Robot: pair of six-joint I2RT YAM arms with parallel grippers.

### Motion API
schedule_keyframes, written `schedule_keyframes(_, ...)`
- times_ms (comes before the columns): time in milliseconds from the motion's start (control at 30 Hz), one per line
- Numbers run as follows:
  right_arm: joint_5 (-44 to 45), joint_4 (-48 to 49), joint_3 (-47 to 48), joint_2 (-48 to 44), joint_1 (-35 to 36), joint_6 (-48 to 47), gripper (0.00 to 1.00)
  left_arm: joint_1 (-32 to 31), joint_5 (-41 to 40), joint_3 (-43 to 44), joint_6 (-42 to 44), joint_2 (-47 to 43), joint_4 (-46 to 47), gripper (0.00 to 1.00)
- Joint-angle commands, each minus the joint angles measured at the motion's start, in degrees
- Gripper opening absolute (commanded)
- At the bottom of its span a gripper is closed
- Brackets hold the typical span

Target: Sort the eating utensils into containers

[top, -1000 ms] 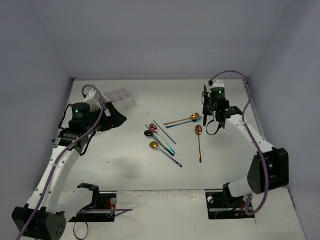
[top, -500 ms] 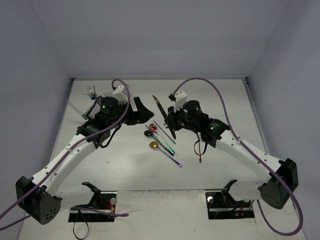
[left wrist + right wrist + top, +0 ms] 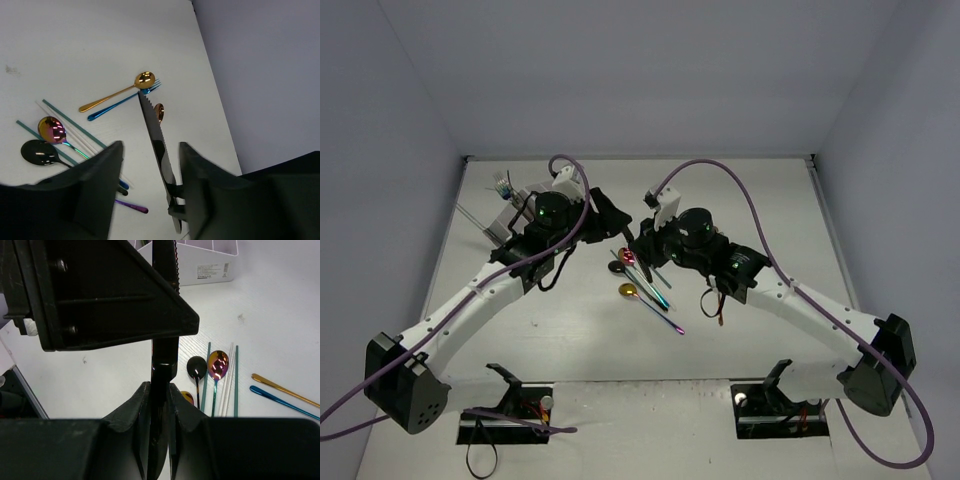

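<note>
**Table (image 3: 760, 200), near middle.** Loose utensils, unsorted: black spoon (image 3: 37, 152), rainbow spoon (image 3: 51, 129), teal sticks (image 3: 70, 117), gold spoon (image 3: 120, 92), blue fork (image 3: 120, 102), copper spoon (image 3: 158, 112).

**Above them.** Black serrated knife (image 3: 152, 125), off the table.
- The right gripper (image 3: 159, 386) is clamped narrow on its handle.
- The left gripper (image 3: 151, 145) straddles the blade, its jaws about half closed, with a gap showing on at least one side. It does not look gripped yet.

**Change.** A second ago the arms were well apart, the left at the caddy with its jaws wide, the right over the right half of the table. Both have since swung to the centre, and the left jaws have begun closing.

**Reading.** Probably a hand-over, passing the knife to the arm nearer the container.

**Far left.** White caddy (image 3: 205, 270), with some utensils already standing in it.
</note>
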Motion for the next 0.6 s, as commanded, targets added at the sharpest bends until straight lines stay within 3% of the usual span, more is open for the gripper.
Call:
schedule_keyframes(0,-1.76,8.43,-0.31,-0.30,0.21,1.55,0.00,-0.40,-1.28,-0.78,-1.94,-1.32,7.40,0.27)
schedule_keyframes(133,-1.94,9.35,-0.62,0.09,0.21,1.77,0.00,-0.39,-1.82,-1.94,-1.62,-2.32,8.59,0.01)
schedule_keyframes(267,-1.54,9.83,-0.54,0.46,0.29,1.60,0.00,-0.40,-2.39,-2.53,-1.48,-2.67,8.64,0.00)
schedule_keyframes(333,-1.02,9.92,-0.56,0.65,0.23,1.52,0.11,-0.35,-3.39,-3.02,-1.45,-3.13,8.56,0.00)
schedule_keyframes(467,-0.02,9.92,-1.02,0.79,0.21,1.26,0.55,0.30,-7.34,-3.59,-0.39,-5.02,6.00,0.00)
schedule_keyframes(567,1.33,9.87,-1.76,0.65,0.21,0.87,0.68,3.43,-10.39,-2.89,2.20,-6.78,0.26,0.00)
